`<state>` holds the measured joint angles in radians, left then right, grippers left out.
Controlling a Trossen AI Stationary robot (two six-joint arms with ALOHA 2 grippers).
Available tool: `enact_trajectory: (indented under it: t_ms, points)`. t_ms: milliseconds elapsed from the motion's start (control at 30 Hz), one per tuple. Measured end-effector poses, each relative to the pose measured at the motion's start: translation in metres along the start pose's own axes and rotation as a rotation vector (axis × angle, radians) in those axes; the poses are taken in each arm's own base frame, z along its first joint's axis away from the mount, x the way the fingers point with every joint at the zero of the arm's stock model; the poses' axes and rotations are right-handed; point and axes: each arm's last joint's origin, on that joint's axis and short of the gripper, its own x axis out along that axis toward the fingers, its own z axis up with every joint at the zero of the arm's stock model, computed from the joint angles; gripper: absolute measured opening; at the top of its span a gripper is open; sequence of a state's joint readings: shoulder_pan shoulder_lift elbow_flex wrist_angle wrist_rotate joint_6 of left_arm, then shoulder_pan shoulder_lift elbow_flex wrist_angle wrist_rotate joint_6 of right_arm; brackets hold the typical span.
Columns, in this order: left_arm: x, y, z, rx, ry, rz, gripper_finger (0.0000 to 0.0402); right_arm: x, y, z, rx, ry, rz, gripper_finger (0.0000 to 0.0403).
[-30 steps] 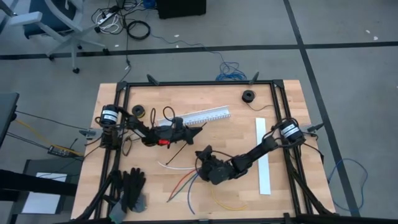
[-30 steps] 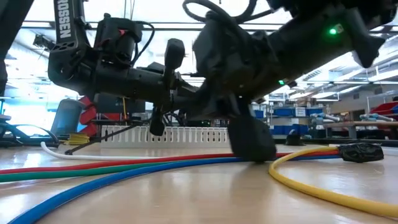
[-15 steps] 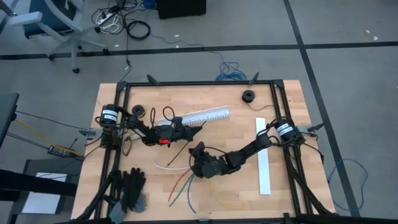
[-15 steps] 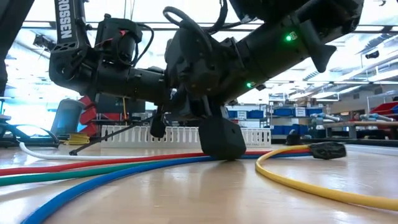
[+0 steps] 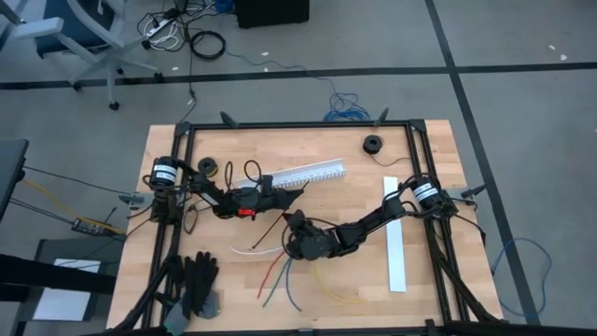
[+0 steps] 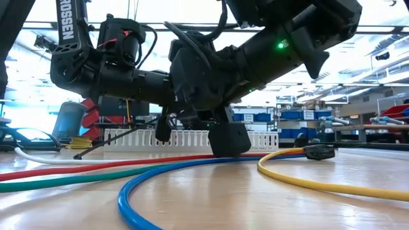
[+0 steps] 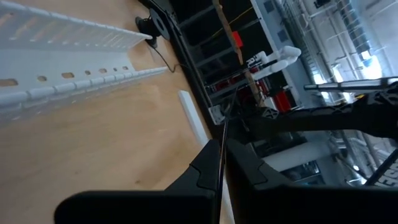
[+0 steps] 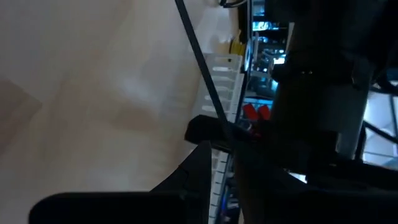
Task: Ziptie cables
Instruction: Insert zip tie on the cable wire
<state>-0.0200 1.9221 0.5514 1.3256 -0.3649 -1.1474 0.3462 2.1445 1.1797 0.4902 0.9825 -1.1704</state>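
Note:
The cables (image 5: pixel 272 277), red, green, blue, yellow and white, fan out on the wooden table toward its near edge; in the low view they run under my right gripper (image 6: pixel 227 144) to a dark plug (image 6: pixel 317 152). My right gripper (image 5: pixel 292 240) is slightly open low over the point where they meet. Just beyond it, my left gripper (image 5: pixel 297 194) is shut on a thin black zip tie (image 5: pixel 269 226), seen as a strip in the right wrist view (image 8: pixel 199 56). My left gripper pinches the zip tie (image 7: pixel 222 146) between its two fingers, which lie level and come from the table's left. The strip sticks out past the fingertips. My right gripper is slightly open over the cable bundle (image 6: pixel 255 155) near its plug end, slanting down from the table's right. The cables lie on the table.
A white slotted channel (image 5: pixel 303 175) lies behind the grippers and a flat white strip (image 5: pixel 395 233) at the right. Black spools sit at the far left (image 5: pixel 207 168) and far right (image 5: pixel 373 144). Black gloves (image 5: pixel 196 280) lie at the near left corner.
My right gripper has gone toward the table's left edge and rolled, dragging the cables along the table. The yellow loop and the plug have slid left with it, and the blue cable has bowed into a curve near the front.

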Motion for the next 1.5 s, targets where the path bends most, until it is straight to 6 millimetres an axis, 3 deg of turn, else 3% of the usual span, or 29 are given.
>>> enact_trajectory:
  t_ms: [500, 933, 1500]
  points:
    - [0.001, -0.011, 0.009, -0.118, -0.030, -0.137, 0.0000, 0.000, -0.004, 0.002, -0.119, -0.015, -0.027, 0.0050]
    - [0.001, -0.012, 0.008, -0.120, -0.026, -0.143, 0.0000, 0.003, -0.005, -0.001, -0.249, -0.003, -0.023, 0.0027]
    - [-0.001, -0.019, 0.012, -0.157, -0.051, -0.221, 0.0000, 0.002, -0.014, 0.001, -0.232, 0.011, -0.089, 0.0022]
